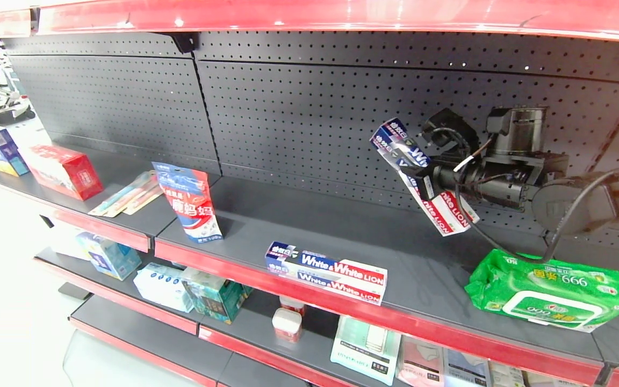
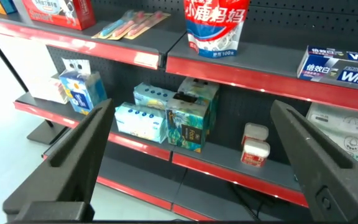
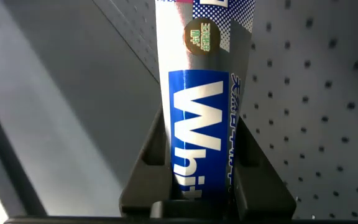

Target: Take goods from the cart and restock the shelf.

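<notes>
Carrying a toothpaste pack (image 1: 395, 141) in the right end effector (image 1: 422, 180), pinched tight around the middle, tilted, up in the air over the shelf (image 1: 299, 215) and close to the pegboard back. Looks like the placing step, pack not set down yet. Next up, probably: levelling it out, lowering onto the bare shelf below and left of the end effector, next to the other toothpaste pack (image 1: 331, 271) lying by the front lip, then letting go. Worth steering clear of the green wipes pack (image 1: 548, 287) below and to the right. Got the left end effector (image 2: 191, 106) spread wide, gripping nothing, facing the lower shelves. Counting up: two toothpaste packs, one wipes pack, one upright pouch (image 1: 190, 201) well off to the left.
</notes>
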### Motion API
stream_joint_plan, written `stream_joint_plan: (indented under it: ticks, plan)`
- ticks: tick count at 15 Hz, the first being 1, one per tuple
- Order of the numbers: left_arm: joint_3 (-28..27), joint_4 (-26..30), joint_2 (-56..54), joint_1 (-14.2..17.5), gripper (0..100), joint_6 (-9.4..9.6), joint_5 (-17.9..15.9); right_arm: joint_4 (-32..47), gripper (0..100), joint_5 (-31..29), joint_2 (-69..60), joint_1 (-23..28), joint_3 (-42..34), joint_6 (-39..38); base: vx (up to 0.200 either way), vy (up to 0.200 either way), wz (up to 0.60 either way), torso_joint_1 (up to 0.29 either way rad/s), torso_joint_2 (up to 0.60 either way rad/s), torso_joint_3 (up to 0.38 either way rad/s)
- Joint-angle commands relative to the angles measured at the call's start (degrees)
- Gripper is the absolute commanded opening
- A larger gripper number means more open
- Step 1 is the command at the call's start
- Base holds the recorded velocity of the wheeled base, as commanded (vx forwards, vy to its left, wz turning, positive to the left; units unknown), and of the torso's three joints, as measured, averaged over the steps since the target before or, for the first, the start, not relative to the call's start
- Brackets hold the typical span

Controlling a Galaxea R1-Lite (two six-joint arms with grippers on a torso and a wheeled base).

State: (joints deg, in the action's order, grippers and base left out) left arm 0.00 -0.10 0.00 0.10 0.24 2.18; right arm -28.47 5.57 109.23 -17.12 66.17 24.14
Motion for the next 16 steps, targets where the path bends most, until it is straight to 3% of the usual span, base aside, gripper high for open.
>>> stream_joint_plan:
  ticks: [1, 6, 10, 16]
  plan:
    - [0.0, 0.0, 0.0, 0.1, 100, 0.02, 0.0, 0.0, 0, 0.1, 2.3, 0.9, 0.1, 0.0, 0.000, 0.000, 0.00, 0.000, 0.00, 0.000]
    - [0.0, 0.0, 0.0, 0.0, 100, 0.02, 0.0, 0.3, 0, 0.0, 4.0, 4.2, 0.3, -0.1, 0.000, 0.000, 0.00, 0.000, 0.00, 0.000]
    - [0.0, 0.0, 0.0, 0.1, 100, 0.02, 0.0, 0.4, 0, -4.1, 6.8, 3.0, 4.8, -2.2, 0.000, 0.000, 0.00, 0.000, 0.00, 0.000]
    - [0.0, 0.0, 0.0, 0.0, 100, 0.02, 0.0, 0.4, 0, -2.6, 8.5, 1.0, 4.5, -3.7, 0.000, 0.000, 0.00, 0.000, 0.00, 0.000]
